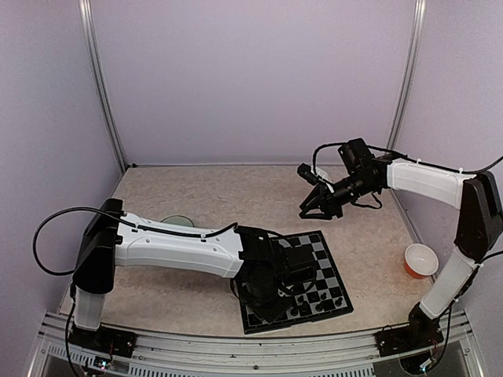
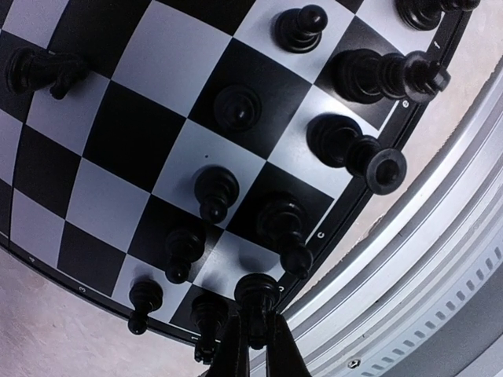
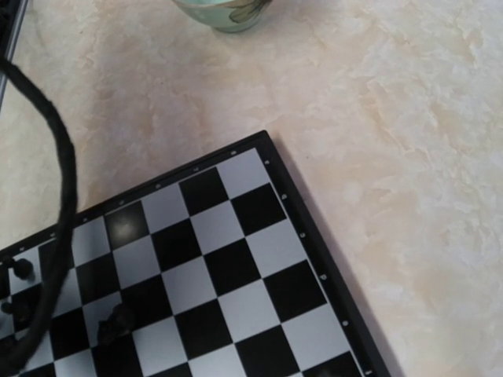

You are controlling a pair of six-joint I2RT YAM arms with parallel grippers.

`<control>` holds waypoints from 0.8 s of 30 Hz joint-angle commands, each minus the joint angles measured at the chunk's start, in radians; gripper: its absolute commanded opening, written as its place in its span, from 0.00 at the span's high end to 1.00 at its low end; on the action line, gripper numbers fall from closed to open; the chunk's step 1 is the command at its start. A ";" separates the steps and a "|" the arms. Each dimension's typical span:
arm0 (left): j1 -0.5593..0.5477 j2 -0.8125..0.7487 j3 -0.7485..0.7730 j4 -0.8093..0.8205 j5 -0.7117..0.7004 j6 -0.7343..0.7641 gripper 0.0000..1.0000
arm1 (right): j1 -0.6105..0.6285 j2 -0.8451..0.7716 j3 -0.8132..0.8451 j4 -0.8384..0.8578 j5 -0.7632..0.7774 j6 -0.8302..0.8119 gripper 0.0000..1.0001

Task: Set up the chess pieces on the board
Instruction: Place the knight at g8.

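Left gripper at the board's near edge, right gripper raised and empty

In the top view the board (image 1: 321, 253) lies at lower centre of the table (image 1: 220, 188), and the chess pieces (image 1: 318, 298) cluster along its lower right part, by the near edge. The left arm reaches across from the left, and its wrist camera shows the left gripper (image 2: 255, 336) at the bottom of the frame. Its tips are drawn together on a single piece (image 2: 257, 295) at the board's border. The grip looks like a pinch, though the tips cover the piece's top. The right gripper (image 1: 313, 210) hangs above bare table right of centre in that view, beyond the board, jaws apart and holding nothing. A green bowl (image 3: 224, 12) sits at the top of the right wrist view, and an orange cup (image 1: 420, 260) stands at the far right of the top view.
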 commanded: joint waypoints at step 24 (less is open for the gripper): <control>-0.006 0.011 0.043 -0.027 -0.018 0.002 0.79 | 0.003 0.015 -0.005 -0.026 -0.028 -0.011 0.65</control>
